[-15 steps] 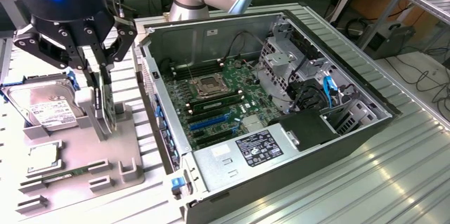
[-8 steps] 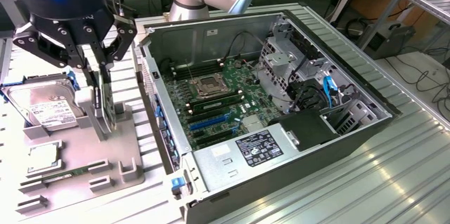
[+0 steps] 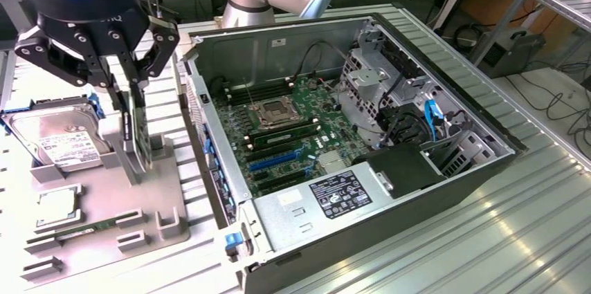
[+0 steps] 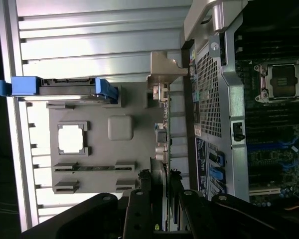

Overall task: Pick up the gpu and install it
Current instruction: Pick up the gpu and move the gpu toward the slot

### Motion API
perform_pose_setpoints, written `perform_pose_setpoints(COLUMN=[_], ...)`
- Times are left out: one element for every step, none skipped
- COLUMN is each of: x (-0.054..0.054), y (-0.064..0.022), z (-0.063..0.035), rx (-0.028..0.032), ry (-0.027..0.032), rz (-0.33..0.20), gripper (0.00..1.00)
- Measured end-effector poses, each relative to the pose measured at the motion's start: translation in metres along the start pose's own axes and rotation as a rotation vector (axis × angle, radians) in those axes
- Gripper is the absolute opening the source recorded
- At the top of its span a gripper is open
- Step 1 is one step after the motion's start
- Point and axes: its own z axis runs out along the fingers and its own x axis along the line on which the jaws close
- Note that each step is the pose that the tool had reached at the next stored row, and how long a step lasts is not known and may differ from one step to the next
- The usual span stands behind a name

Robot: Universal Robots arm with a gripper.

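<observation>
The gpu (image 3: 137, 138) is a thin dark card standing on edge over the grey holder tray (image 3: 176, 204), at the exterior view's left. My gripper (image 3: 127, 86) comes down from above and is shut on the card's upper edge, one finger on each face. In the wrist view the gpu (image 4: 162, 144) shows edge-on, its silvery bracket (image 4: 165, 67) at the far end, and my gripper (image 4: 163, 209) clamps it between the two black fingers (image 4: 139, 211). I cannot tell whether the card's lower edge still rests in the tray's slot.
The tray also carries a silver hard drive (image 3: 57, 143) in blue rails, a square processor (image 3: 57, 207) and a green memory stick (image 3: 88, 230). The open computer case (image 3: 461, 169) lies right beside the tray, its motherboard with blue slots (image 3: 277, 161) facing up. Ribbed metal table all round.
</observation>
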Motion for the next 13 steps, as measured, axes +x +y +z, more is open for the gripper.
perform_pose_setpoints(x=[0.0000,0.0000,0.0000,-0.0001,-0.0001,-0.0001,-0.0001,-0.0001,-0.0001,-0.0001,-0.0001,-0.0001,-0.0001], y=[0.0000,0.0000,0.0000,0.0001,0.0001,0.0001,0.0001,0.0001,0.0001,0.0001,0.0001,0.0002,0.0002], z=[-0.0004,-0.0008,-0.0012,-0.0016,-0.0020,-0.0024,-0.0029,-0.0033,-0.0037,-0.0042,-0.0046,-0.0053,-0.0056], rx=[0.0000,-0.0001,0.0000,-0.0001,-0.0001,-0.0001,0.0000,0.0000,0.0000,0.0000,0.0000,0.0000,-0.0001], ry=[0.0000,0.0000,0.0000,0.0000,0.0000,-0.0001,0.0000,0.0001,0.0000,0.0000,0.0000,0.0000,0.0000], rz=[0.000,0.000,0.000,0.000,0.000,0.000,0.000,0.000,0.000,0.000,0.000,0.000,0.000], gripper=[0.26,0.26,0.26,0.26,0.26,0.26,0.26,0.26,0.26,0.26,0.26,0.26,0.26])
